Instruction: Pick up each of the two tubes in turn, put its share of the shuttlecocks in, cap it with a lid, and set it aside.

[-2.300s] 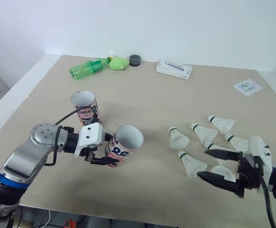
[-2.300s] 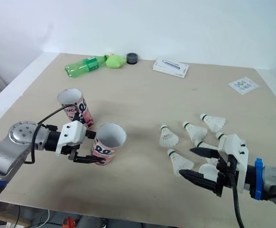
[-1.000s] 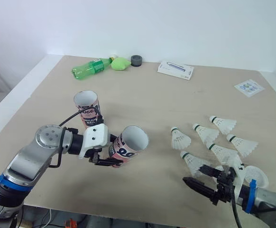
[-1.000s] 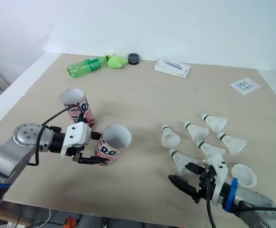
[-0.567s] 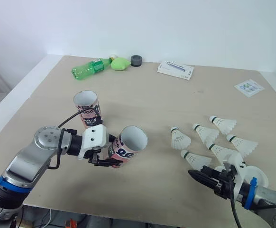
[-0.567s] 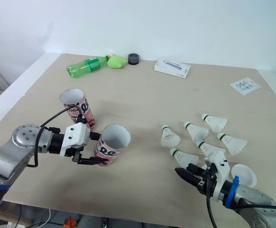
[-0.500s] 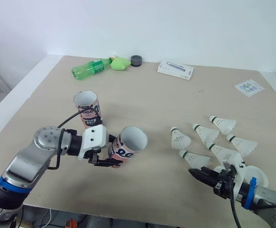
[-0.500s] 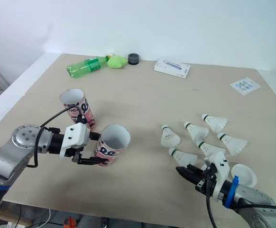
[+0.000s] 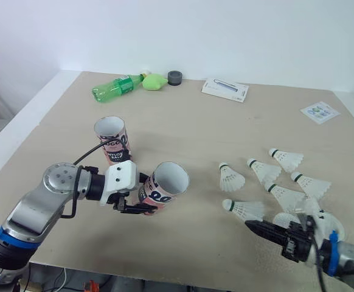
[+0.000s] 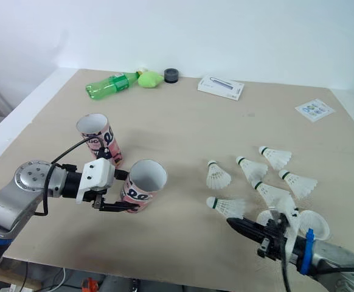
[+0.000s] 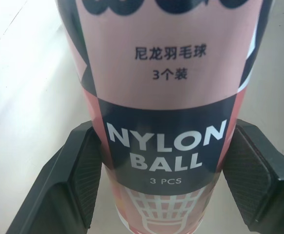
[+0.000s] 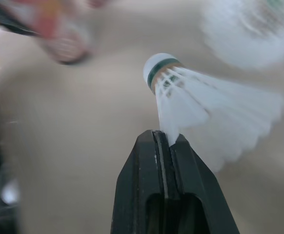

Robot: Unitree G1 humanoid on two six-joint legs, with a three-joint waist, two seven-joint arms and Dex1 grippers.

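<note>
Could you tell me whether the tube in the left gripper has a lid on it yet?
No, the tube clamped in the left gripper has an open, uncapped mouth, and its white inside is plain to see.

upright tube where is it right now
In the left eye view the upright tube stands on the table's left side, just behind the left gripper, which grips the tilted tube; the green bottle lies farther back.

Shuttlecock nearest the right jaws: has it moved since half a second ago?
Yes. The pinched shuttlecock has shifted to the robot's left and nearer, judged against the standing shuttlecock.
</note>
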